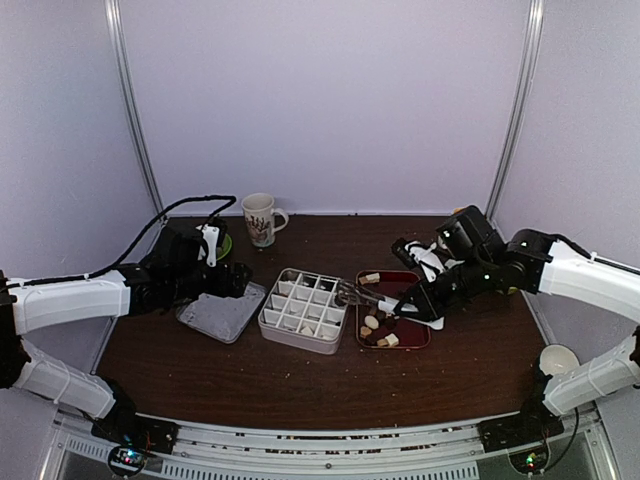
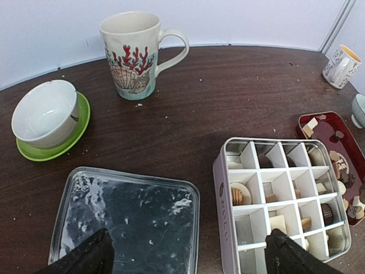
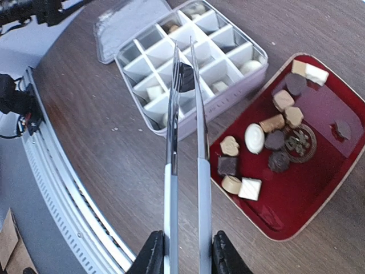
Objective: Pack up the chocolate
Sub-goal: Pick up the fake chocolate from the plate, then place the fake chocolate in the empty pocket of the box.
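Observation:
Several chocolate pieces (image 3: 255, 138) in dark brown, tan and white lie on the dark red tray (image 3: 319, 188). My right gripper (image 3: 185, 251) is shut on metal tongs (image 3: 171, 131). The tongs' tips pinch one dark chocolate (image 3: 185, 77) above the white compartment box (image 3: 228, 103). A few pieces sit in the box's cells (image 2: 239, 194). My left gripper (image 2: 188, 257) is open and empty, hovering over the gap between the clear lid (image 2: 131, 217) and the box (image 2: 223, 211). From above, the tongs (image 1: 365, 297) reach from the tray (image 1: 420, 340) towards the box (image 1: 303, 310).
A patterned mug (image 2: 132, 54) and a white bowl on a green saucer (image 2: 48, 117) stand at the back left. Another cup (image 2: 341, 64) stands at the far right, and a white cup (image 1: 557, 360) by the right arm's base. The table's front edge has a rail (image 1: 320, 440).

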You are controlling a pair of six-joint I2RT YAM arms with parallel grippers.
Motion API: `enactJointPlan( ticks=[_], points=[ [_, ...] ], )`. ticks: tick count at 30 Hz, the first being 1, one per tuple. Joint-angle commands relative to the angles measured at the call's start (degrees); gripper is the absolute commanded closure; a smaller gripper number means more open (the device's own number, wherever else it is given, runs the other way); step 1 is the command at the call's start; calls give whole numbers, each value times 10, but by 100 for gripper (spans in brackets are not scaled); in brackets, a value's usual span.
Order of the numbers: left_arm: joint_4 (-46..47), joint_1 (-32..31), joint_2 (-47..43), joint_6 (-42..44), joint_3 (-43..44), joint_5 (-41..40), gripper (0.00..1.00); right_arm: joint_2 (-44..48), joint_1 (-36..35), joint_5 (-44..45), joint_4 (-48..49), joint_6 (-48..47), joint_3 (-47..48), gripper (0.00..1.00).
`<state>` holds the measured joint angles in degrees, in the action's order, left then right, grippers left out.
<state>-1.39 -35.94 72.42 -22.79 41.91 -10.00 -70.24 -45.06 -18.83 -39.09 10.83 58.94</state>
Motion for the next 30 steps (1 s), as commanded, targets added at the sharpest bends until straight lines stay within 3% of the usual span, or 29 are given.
enactJointPlan(
  ticks=[1,14,30],
  points=[
    [12,3,0,9,20,3,5,-20,-21,-75,112,25,13,86],
    [9,3,-21,12,4,-10,5,-153,-74,-79,248,62,55,87],
    [8,5,-29,11,-9,-25,5,-222,-89,-50,250,46,94,87]
  ],
)
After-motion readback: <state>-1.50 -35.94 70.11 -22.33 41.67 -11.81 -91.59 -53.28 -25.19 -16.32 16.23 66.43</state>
